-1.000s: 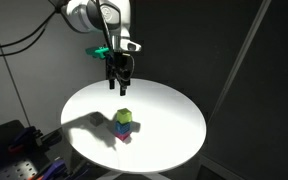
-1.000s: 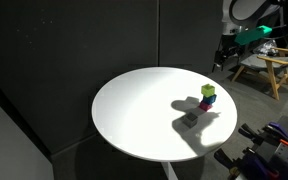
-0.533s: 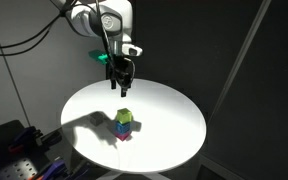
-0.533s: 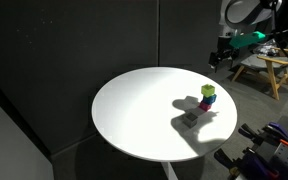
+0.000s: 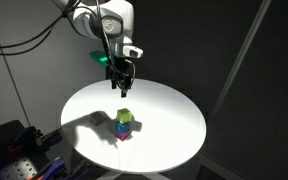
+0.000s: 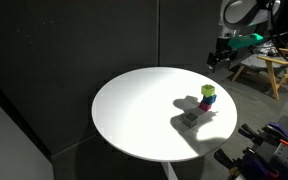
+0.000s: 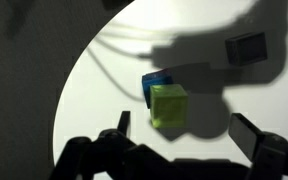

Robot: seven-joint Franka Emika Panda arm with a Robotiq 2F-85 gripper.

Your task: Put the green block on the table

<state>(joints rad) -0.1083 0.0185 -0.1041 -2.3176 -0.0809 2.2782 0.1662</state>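
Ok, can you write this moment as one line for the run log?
claw: open, empty, above green block | green block: on top of blue block | grey cube: apart, on table | grab: not yet done

We see a dim room closed in by dark wall panels (image 6: 74, 50) in both exterior views. At the far right stands a pale wooden chair (image 6: 267, 66). In an exterior view, black cables (image 5: 14, 45) hang at the left and a grey pole (image 5: 249, 45) leans at the right. Light is bright mid-scene, and the edges are dark.
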